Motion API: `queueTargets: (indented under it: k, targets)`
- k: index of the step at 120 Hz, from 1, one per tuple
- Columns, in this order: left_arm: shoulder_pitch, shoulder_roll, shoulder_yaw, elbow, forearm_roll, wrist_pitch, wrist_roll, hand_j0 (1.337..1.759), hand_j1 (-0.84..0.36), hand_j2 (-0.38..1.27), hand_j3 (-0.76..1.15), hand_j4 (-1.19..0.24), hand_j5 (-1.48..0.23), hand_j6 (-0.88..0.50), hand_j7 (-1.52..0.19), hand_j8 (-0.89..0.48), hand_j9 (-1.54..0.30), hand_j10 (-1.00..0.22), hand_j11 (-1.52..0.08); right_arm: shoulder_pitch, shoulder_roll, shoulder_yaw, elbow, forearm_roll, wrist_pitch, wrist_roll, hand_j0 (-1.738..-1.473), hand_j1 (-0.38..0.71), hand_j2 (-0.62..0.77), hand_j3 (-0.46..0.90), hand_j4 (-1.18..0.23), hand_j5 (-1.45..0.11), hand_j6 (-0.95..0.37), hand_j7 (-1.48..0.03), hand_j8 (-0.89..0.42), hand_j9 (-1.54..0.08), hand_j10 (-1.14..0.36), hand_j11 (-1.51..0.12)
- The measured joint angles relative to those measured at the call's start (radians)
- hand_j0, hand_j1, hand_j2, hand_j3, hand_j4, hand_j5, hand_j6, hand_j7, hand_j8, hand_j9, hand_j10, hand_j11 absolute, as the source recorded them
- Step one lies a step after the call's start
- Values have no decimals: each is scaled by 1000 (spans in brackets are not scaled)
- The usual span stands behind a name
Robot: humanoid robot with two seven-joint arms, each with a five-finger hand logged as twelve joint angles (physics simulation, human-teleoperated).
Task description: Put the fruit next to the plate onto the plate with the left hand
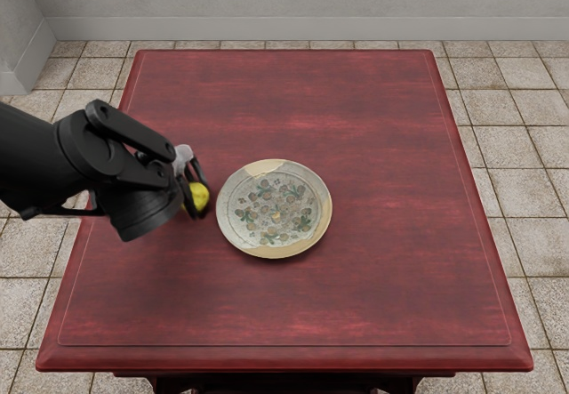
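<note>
A small yellow fruit (200,196) sits just left of the round patterned plate (274,208) near the middle of the red table. My left hand (189,189) reaches in from the left edge and its dark fingers are curled around the fruit. Most of the hand is hidden behind the bulky black forearm, so only the fingertips and part of the fruit show. The fruit is still beside the plate's left rim, not on it. The right arm does not show.
The red wooden table (356,127) has a raised border strip near its edges. Beige floor tiles surround it, and a grey wall runs along the back.
</note>
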Motion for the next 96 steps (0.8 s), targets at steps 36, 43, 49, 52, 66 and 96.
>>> queueTargets:
  k: [36,43,49,52,66,96]
  targets:
    - [-99,57,0,-19,-53,-1,-1,1652,-445,533,0,-690,-1263,-218,-1204,-333,-1151,-852,-1155,0,0,0,0,0,0,0,-1658,-337,-2,0,-11,-13,-11,-13,-10,-13,-10,-13]
    - [-126,59,-9,-24,-55,-3,-2,1652,-449,526,0,-717,-1264,-215,-1202,-327,-1152,-854,-1156,0,0,0,0,0,0,0,-1658,-337,-2,0,-11,-14,-11,-14,-11,-14,-11,-14]
    - [-132,58,-30,-27,-57,-9,-2,1652,-440,515,0,-739,-1260,-218,-1199,-328,-1153,-856,-1157,0,0,0,0,0,0,0,-1658,-336,-2,0,-11,-14,-11,-14,-11,-14,-11,-14]
    - [-138,58,-43,-28,-58,-17,-2,1653,-420,485,0,-745,-1263,-218,-1199,-332,-1152,-857,-1157,0,0,0,0,0,0,0,-1658,-336,-2,0,-11,-14,-11,-14,-11,-14,-11,-14]
    - [-159,42,-108,-31,-56,-73,-3,1653,-439,541,0,-780,-1248,-249,-1179,-374,-1157,-856,-1162,0,0,0,0,0,0,0,-1658,-336,-2,0,-11,-14,-11,-14,-11,-14,-11,-14]
    - [-152,-13,-212,-30,-53,-104,-2,1655,-466,695,0,-811,-1238,-367,-1194,-464,-1151,-863,-1154,0,0,0,0,0,0,0,-1658,-337,-2,0,-11,-13,-11,-13,-10,-13,-10,-13]
